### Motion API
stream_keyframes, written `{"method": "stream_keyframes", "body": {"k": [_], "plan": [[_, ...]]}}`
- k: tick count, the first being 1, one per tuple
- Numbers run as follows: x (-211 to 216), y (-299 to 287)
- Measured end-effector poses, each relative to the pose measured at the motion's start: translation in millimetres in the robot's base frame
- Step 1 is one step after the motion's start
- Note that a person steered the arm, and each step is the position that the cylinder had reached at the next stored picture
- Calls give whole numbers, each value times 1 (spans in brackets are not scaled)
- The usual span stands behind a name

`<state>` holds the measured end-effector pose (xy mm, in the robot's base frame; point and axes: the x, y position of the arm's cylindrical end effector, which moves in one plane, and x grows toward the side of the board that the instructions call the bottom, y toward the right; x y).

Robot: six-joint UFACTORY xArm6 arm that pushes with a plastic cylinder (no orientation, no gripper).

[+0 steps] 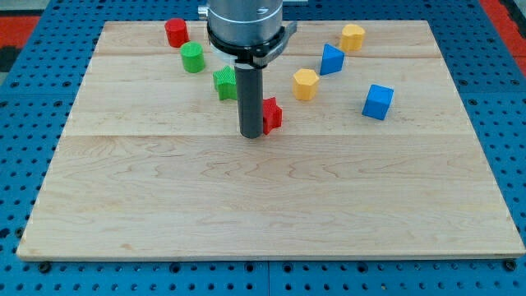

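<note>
My tip [251,135] rests on the wooden board [263,205] a little above its middle. It touches, or nearly touches, the left side of a small red block [272,114], which the rod partly hides. A green star-like block [224,83] lies just up and left of the rod, also partly behind it. Further up left stand a green cylinder [192,57] and a red cylinder [175,32]. To the right lie a yellow hexagonal block [305,84], a blue triangular block [331,59], a yellow block [352,37] and a blue cube [378,101].
The board sits on a blue perforated table [25,148]. The arm's round grey head [245,25] hangs over the board's top middle and hides the part behind it.
</note>
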<state>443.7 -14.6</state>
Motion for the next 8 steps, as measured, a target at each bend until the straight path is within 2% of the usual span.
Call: {"method": "stream_keyframes", "body": {"k": [1,2,3,4,5,6,7,8], "plan": [[32,52],[34,184],[-24,306],[-97,331],[-75,267],[-43,177],[-59,162],[-93,171]]}}
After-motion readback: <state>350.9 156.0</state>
